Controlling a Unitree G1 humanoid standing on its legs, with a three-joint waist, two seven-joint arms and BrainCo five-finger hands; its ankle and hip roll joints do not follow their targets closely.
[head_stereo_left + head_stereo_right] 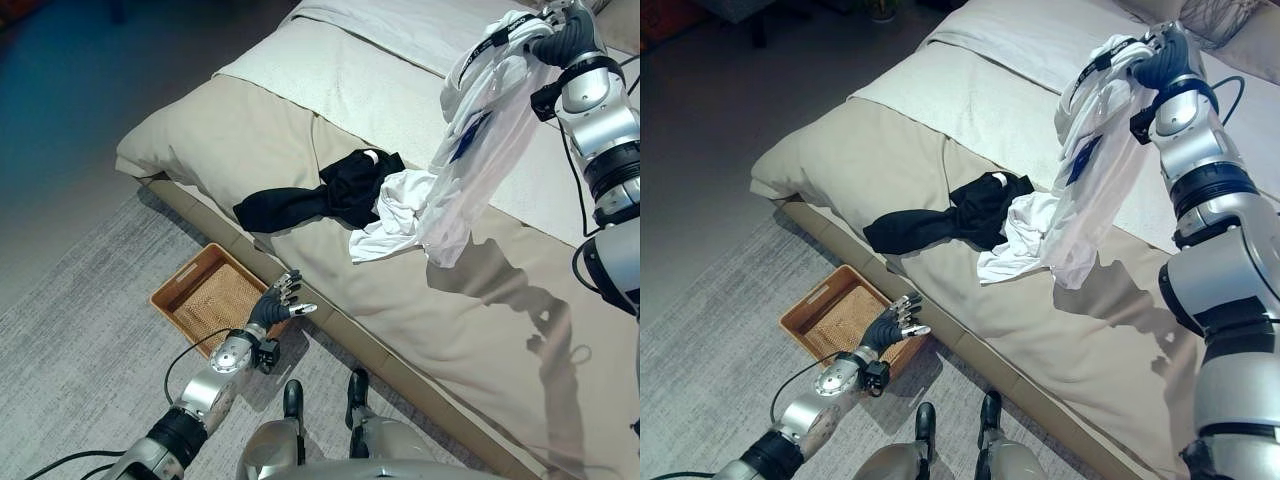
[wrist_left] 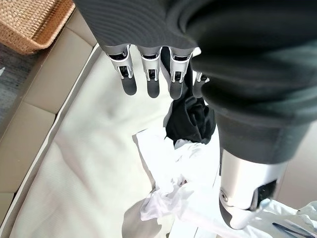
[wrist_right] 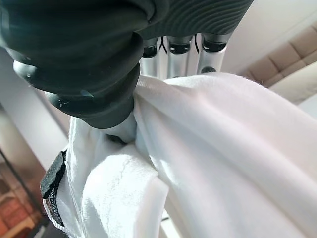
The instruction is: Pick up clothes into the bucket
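We have the white garment [image 1: 478, 150] bunched in our right hand [image 1: 1164, 62], fingers curled tight round the cloth, held high over the bed [image 1: 250, 130]. Its lower end drapes down onto the mattress just beside the black garment [image 1: 320, 198]. Our left hand [image 1: 278, 302] hovers low off the bed's near edge, fingers straight and apart, holding nothing, right by the woven basket [image 1: 175, 290] on the floor. To do this well, we judge we should lift until the tail hangs free, then carry it across the near edge. A dragging hem could snag the black piece.
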